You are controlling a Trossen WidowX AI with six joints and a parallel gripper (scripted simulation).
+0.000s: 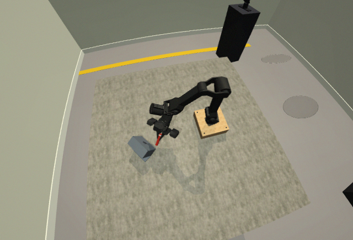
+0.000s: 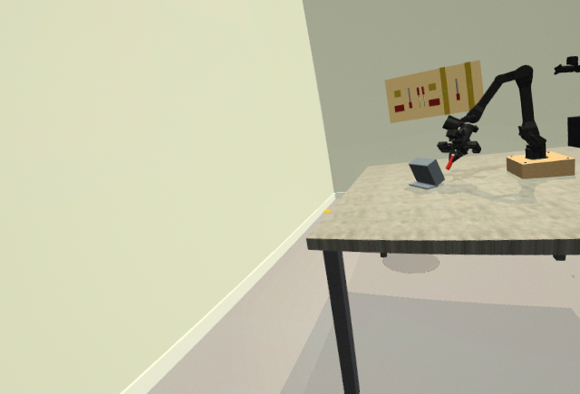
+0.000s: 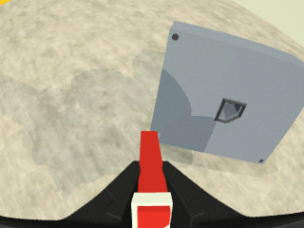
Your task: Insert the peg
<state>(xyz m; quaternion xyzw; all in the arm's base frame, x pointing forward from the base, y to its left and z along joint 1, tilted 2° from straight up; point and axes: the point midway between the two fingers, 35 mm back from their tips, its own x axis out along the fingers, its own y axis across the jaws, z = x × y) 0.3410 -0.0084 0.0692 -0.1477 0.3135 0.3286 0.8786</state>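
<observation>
Here, my jaws clamped on the red peg (image 3: pixel 151 163), frame bottom centre, tip tilted toward the grey panel (image 3: pixel 254 83), hole (image 3: pixel 230 109) right of centre.
</observation>
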